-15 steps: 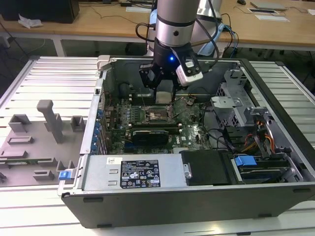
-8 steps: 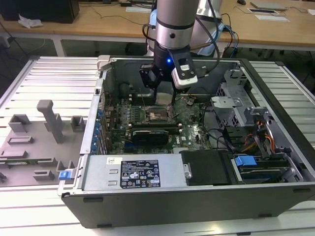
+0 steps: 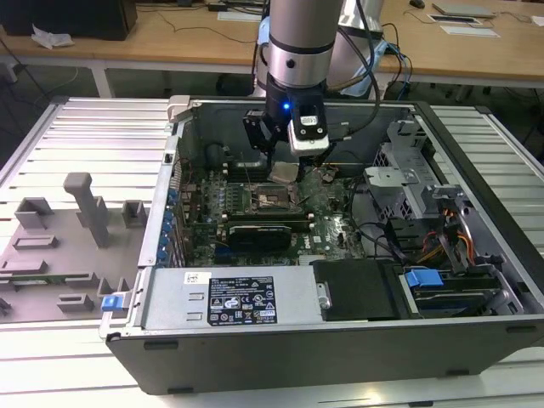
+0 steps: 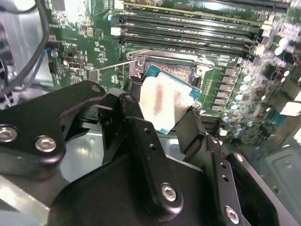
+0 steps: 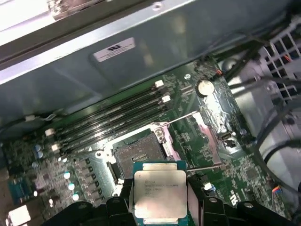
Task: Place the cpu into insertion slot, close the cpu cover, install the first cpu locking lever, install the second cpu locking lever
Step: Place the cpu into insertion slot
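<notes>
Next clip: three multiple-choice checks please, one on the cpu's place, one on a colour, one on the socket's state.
1. Where is the cpu? A) seated in the insertion slot B) held in the gripper above the slot C) lying outside the case.
2. What colour is the circuit board around the slot? A) red B) white C) green.
3. What state is the slot in? A) open and empty B) under a closed cover C) filled by a chip.
Answers: B, the gripper clamps the chip's edges above the board; C, green shows all round the socket; A, its dark centre lies bare.
</notes>
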`<move>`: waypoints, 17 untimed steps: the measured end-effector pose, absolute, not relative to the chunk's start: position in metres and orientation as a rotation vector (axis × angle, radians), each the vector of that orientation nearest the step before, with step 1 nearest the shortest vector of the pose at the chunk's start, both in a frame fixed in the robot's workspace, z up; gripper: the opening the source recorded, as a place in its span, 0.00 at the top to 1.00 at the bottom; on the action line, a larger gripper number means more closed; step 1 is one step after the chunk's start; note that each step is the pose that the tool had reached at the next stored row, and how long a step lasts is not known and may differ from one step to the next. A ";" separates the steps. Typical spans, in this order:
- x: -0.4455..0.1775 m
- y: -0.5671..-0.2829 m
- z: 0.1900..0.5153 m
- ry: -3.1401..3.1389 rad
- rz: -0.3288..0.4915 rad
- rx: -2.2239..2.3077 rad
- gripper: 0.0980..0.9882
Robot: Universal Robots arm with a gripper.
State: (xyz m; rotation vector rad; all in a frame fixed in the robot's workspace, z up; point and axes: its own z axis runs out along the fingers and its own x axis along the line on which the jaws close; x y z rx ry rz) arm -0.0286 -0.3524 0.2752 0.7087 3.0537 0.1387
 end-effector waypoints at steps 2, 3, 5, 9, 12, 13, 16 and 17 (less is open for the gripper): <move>-0.029 -0.352 0.274 3.025 0.138 0.812 0.50; -0.029 -0.352 0.274 3.010 0.138 0.861 0.50; -0.029 -0.352 0.274 2.995 0.138 0.906 0.50; -0.029 -0.352 0.273 2.947 0.137 1.039 0.50; -0.029 -0.352 0.272 2.900 0.136 1.154 0.50; -0.029 -0.352 0.272 2.888 0.135 1.184 0.50; -0.029 -0.352 0.271 2.851 0.134 1.264 0.50; -0.029 -0.352 0.271 2.834 0.134 1.299 0.50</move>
